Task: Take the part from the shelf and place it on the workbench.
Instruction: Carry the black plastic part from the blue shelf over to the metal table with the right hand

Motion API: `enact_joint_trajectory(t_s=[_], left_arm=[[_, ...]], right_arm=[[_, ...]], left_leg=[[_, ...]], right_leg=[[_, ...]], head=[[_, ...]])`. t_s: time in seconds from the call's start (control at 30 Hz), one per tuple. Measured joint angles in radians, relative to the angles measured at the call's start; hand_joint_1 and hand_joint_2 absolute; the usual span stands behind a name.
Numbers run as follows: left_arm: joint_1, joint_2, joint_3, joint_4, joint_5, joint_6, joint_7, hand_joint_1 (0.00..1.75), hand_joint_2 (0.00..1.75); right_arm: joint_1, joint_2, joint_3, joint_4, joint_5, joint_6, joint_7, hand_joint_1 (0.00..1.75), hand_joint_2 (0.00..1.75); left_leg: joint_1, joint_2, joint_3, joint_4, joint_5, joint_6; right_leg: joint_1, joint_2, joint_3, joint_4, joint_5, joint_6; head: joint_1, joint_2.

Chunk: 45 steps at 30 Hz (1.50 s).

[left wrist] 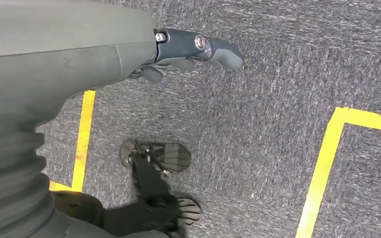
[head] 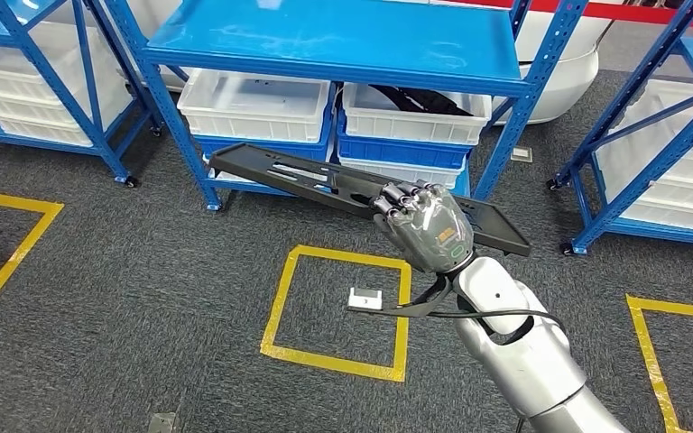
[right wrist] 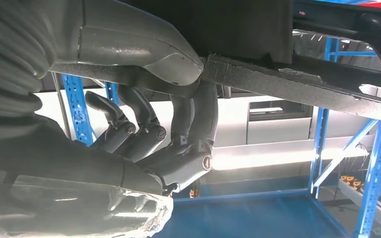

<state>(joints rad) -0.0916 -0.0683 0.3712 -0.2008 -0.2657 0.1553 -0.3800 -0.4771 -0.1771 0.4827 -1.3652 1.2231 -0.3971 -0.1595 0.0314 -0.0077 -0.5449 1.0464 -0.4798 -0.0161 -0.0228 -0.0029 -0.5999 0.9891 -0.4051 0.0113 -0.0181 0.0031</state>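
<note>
Blue steel shelving rack (head: pixel 343 41), white plastic bins on its lower tier, stood behind. Long flat black plastic part (head: pixel 280 171), clear of the rack, was carried in the air over grey carpet floor (head: pixel 144 298) marked with yellow tape squares (head: pixel 338 311). Right robot hand (head: pixel 424 221) was clamped on the part's edge. Left robot hand (left wrist: pixel 193 49) hung over carpet, holding nothing, fingers' set unclear. Judged: pickup done, placing left; no desk visible.
</note>
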Motion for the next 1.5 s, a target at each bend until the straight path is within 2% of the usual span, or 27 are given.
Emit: enact_joint_trajectory(t_s=[0.07,0.13,0.2,0.27,0.3,0.37,0.43,0.5,0.57,0.63,0.67,0.73,0.8,0.83,0.87,0.9,0.97,1.03,1.1,1.17,1.2,1.27,1.33,1.37,1.4,1.47,1.5], left_arm=[[0.000,0.000,0.000,0.000,0.000,0.000,0.000,0.00,1.75],[0.000,-0.001,0.000,0.000,0.000,0.000,0.000,0.00,1.75],[-0.001,-0.003,0.001,-0.001,-0.001,0.000,0.000,0.00,1.75],[-0.002,-0.003,0.001,-0.002,-0.002,0.000,0.000,0.00,1.75],[-0.002,-0.003,0.001,-0.002,-0.003,0.000,0.000,0.00,1.75],[-0.002,-0.003,0.002,-0.002,-0.005,-0.002,0.000,0.00,1.75],[-0.002,-0.003,0.002,-0.003,-0.007,-0.005,0.000,0.00,1.75],[-0.002,-0.003,0.003,-0.003,-0.008,-0.008,0.001,0.00,1.75],[-0.002,-0.003,0.004,-0.003,-0.008,-0.009,0.001,0.00,1.75],[-0.001,-0.002,0.006,-0.003,-0.008,-0.009,0.000,0.00,1.75],[0.000,-0.001,0.007,-0.003,-0.009,-0.009,-0.001,0.00,1.75],[0.001,0.001,0.007,-0.003,-0.012,-0.009,-0.002,0.00,1.75],[0.001,0.002,0.007,-0.003,-0.017,-0.009,-0.002,0.00,1.75],[0.001,0.002,0.007,-0.003,-0.019,-0.010,-0.002,0.00,1.75],[0.001,0.003,0.007,-0.003,-0.020,-0.010,-0.001,0.00,1.75],[0.001,0.004,0.007,-0.003,-0.022,-0.010,-0.001,0.00,1.75],[-0.001,0.005,0.007,-0.004,-0.026,-0.011,0.000,0.00,1.75],[-0.003,0.006,0.007,-0.005,-0.029,-0.011,0.001,0.00,1.75],[-0.003,0.007,0.007,-0.006,-0.030,-0.012,0.001,0.00,1.75],[-0.004,0.006,0.007,-0.006,-0.032,-0.012,-0.002,0.00,1.75],[-0.004,0.006,0.007,-0.006,-0.033,-0.011,-0.005,0.00,1.75],[-0.004,0.005,0.008,-0.006,-0.036,-0.012,-0.008,0.00,1.75],[-0.005,0.006,0.009,-0.006,-0.038,-0.013,-0.010,0.00,1.75],[-0.004,0.005,0.010,-0.006,-0.039,-0.014,-0.010,0.00,1.75],[-0.004,0.005,0.011,-0.006,-0.039,-0.016,-0.010,0.00,1.75],[-0.004,0.004,0.014,-0.006,-0.040,-0.020,-0.009,0.00,1.75],[-0.004,0.003,0.015,-0.006,-0.041,-0.020,-0.008,0.00,1.75]], right_arm=[[-0.002,0.001,0.000,0.000,0.001,0.000,0.000,1.69,1.75],[-0.004,0.002,-0.001,0.001,0.001,0.000,0.000,1.69,1.75],[-0.005,0.001,-0.002,0.001,0.001,0.000,0.000,1.69,1.75],[-0.005,0.001,-0.003,0.002,0.002,0.000,0.000,1.69,1.75],[-0.004,0.001,-0.003,0.002,0.002,0.000,0.000,1.69,1.75],[-0.004,0.001,-0.003,0.003,0.006,0.000,0.000,1.69,1.75],[-0.005,0.001,-0.005,0.003,0.011,0.002,0.002,1.69,1.75],[-0.010,0.003,-0.009,0.003,0.014,0.004,0.003,1.69,1.75],[-0.014,0.005,-0.011,0.003,0.015,0.007,0.005,1.69,1.75],[-0.014,0.006,-0.011,0.004,0.016,0.008,0.007,1.69,1.75],[-0.014,0.007,-0.010,0.004,0.016,0.009,0.007,1.69,1.75],[-0.012,0.009,-0.010,0.004,0.016,0.010,0.008,1.69,1.75],[-0.007,0.010,-0.010,0.003,0.016,0.010,0.008,1.69,1.75],[-0.003,0.010,-0.010,0.003,0.015,0.010,0.009,1.69,1.75],[0.001,0.009,-0.011,0.003,0.012,0.010,0.009,1.69,1.75],[0.006,0.009,-0.011,0.002,0.005,0.011,0.009,1.69,1.75],[0.014,0.008,-0.015,-0.003,-0.017,0.013,0.006,1.69,1.75],[0.018,0.008,-0.021,-0.010,-0.037,0.015,0.000,1.69,1.75],[0.019,0.008,-0.027,-0.016,-0.052,0.017,-0.006,1.69,1.75],[0.021,0.006,-0.036,-0.023,-0.059,0.017,-0.010,1.69,1.75],[0.022,0.005,-0.041,-0.026,-0.059,0.016,-0.010,1.69,1.75],[0.025,0.003,-0.049,-0.030,-0.057,0.014,-0.010,1.69,1.75],[0.032,0.002,-0.055,-0.032,-0.058,0.014,-0.010,1.69,1.75],[0.036,0.002,-0.057,-0.033,-0.058,0.015,-0.011,1.69,1.75],[0.040,0.001,-0.059,-0.035,-0.054,0.014,-0.012,1.69,1.75],[0.044,-0.001,-0.060,-0.044,-0.026,0.011,-0.012,1.69,1.75],[0.045,-0.002,-0.059,-0.049,-0.007,0.009,-0.011,1.69,1.75]], left_leg=[[-0.009,-0.003,0.003,-0.019,0.001,0.013],[-0.012,0.001,-0.008,-0.028,0.019,0.035],[-0.013,0.006,-0.026,-0.039,0.044,0.059],[-0.017,0.008,-0.053,-0.039,0.066,0.070],[-0.019,0.008,-0.068,-0.039,0.077,0.071],[-0.021,0.009,-0.098,-0.038,0.100,0.069],[-0.023,0.008,-0.123,-0.037,0.121,0.064],[-0.025,0.008,-0.140,-0.037,0.142,0.053],[-0.027,0.009,-0.145,-0.041,0.161,0.041],[-0.024,0.007,-0.149,-0.043,0.169,0.031],[-0.022,0.006,-0.156,-0.030,0.149,0.026],[-0.017,0.004,-0.183,0.056,0.058,0.015],[-0.013,0.004,-0.211,0.192,-0.030,0.004],[-0.011,0.004,-0.213,0.239,-0.043,0.000],[-0.009,0.005,-0.199,0.252,-0.036,-0.002],[-0.006,0.005,-0.166,0.226,-0.016,-0.003],[-0.004,0.004,-0.067,0.097,0.004,-0.002],[-0.009,0.000,-0.010,0.007,-0.002,0.009],[-0.016,-0.001,-0.013,-0.005,0.003,0.025],[-0.016,0.003,-0.018,-0.021,0.021,0.044],[-0.014,0.006,-0.023,-0.029,0.033,0.055],[-0.015,0.008,-0.041,-0.036,0.054,0.067],[-0.017,0.009,-0.065,-0.035,0.072,0.069],[-0.017,0.009,-0.076,-0.035,0.080,0.067],[-0.017,0.009,-0.085,-0.034,0.087,0.064],[-0.018,0.008,-0.100,-0.033,0.100,0.056],[-0.019,0.007,-0.105,-0.033,0.107,0.050]], right_leg=[[0.003,0.000,-0.007,0.000,0.012,0.018],[0.005,0.000,-0.017,0.004,0.012,0.032],[0.005,0.000,-0.050,0.065,-0.041,0.027],[0.003,0.000,-0.096,0.198,-0.124,0.016],[0.003,0.000,-0.112,0.261,-0.149,0.019],[0.003,0.001,-0.099,0.302,-0.144,0.035],[0.004,0.000,-0.013,0.203,-0.103,0.047],[0.012,0.001,0.087,0.055,-0.102,0.036],[0.021,0.003,0.120,-0.013,-0.115,0.019],[0.014,0.003,0.106,-0.016,-0.101,0.002],[0.009,0.001,0.102,-0.015,-0.091,-0.010],[0.002,-0.002,0.089,-0.015,-0.069,-0.027],[0.004,-0.002,0.064,-0.012,-0.049,-0.030],[0.004,-0.002,0.051,-0.009,-0.040,-0.029],[0.004,-0.002,0.039,-0.004,-0.034,-0.025],[0.004,-0.002,0.027,0.001,-0.029,-0.022],[0.004,-0.001,0.005,0.014,-0.020,-0.013],[0.007,-0.001,-0.007,0.019,-0.010,-0.001],[0.008,-0.001,-0.011,0.014,0.002,0.015],[0.010,-0.001,-0.025,0.024,-0.003,0.024],[0.010,0.000,-0.039,0.051,-0.024,0.022],[0.009,0.001,-0.087,0.165,-0.099,0.011],[0.008,0.001,-0.124,0.285,-0.151,0.012],[0.007,0.001,-0.119,0.301,-0.153,0.019],[0.007,0.001,-0.092,0.275,-0.141,0.028],[0.005,0.001,0.008,0.135,-0.109,0.038],[0.007,0.004,0.054,0.068,-0.099,0.036]], head=[[0.000,0.000],[0.001,0.000],[0.003,0.000],[0.005,0.000],[0.005,0.000],[0.006,0.000],[0.006,0.000],[0.005,0.000],[0.004,0.000],[0.004,0.000],[0.003,0.000],[0.000,0.000],[-0.002,0.000],[-0.001,0.000],[-0.002,0.000],[-0.002,0.000],[-0.002,0.000],[-0.001,0.000],[-0.001,0.000],[0.000,0.000],[0.001,0.000],[0.003,0.000],[0.005,0.000],[0.005,0.000],[0.005,0.000],[0.006,0.000],[0.006,0.000]])
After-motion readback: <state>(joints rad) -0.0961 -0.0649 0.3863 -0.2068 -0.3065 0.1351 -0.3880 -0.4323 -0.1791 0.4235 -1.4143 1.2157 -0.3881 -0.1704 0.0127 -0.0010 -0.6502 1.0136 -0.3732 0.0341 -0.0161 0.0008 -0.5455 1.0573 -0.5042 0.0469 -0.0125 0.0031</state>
